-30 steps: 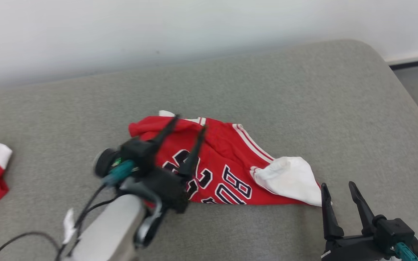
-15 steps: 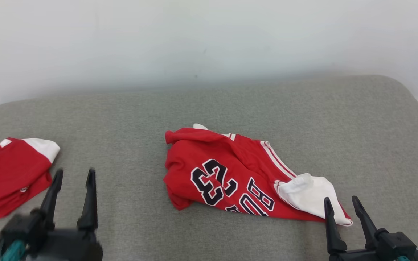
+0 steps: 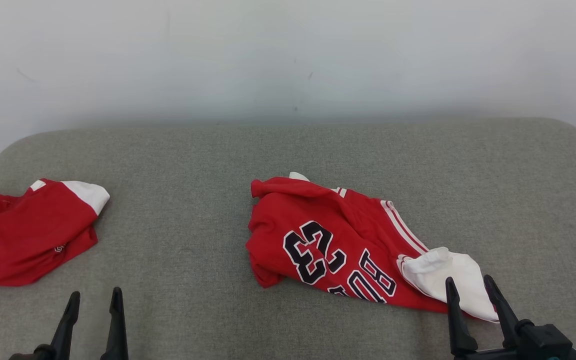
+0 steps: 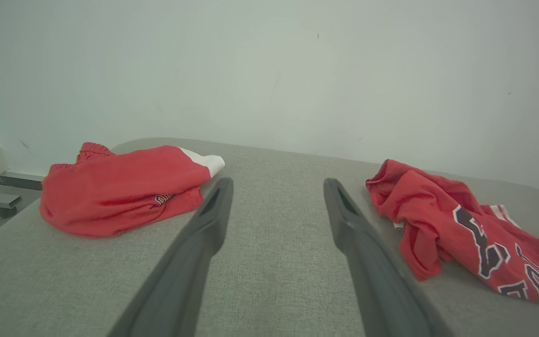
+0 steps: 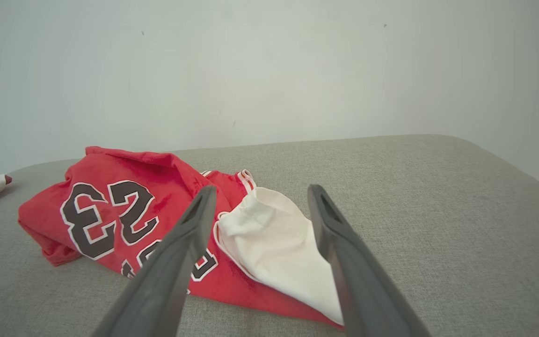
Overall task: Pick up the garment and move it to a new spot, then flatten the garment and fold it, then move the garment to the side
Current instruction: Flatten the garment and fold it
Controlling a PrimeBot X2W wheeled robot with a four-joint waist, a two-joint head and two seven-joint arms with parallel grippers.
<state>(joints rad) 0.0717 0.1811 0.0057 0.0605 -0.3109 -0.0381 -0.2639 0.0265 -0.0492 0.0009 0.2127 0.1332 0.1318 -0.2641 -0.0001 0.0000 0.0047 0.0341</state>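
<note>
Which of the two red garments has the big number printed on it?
The middle jersey, showing 23, by the right gripper; the left garment shows none.

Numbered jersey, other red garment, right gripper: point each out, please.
numbered jersey [image 3: 354,229], head view, red cloth beside the numerals.
other red garment [image 3: 23,235], head view, its red middle.
right gripper [image 3: 468,280], head view, midway between its fingertips.
</note>
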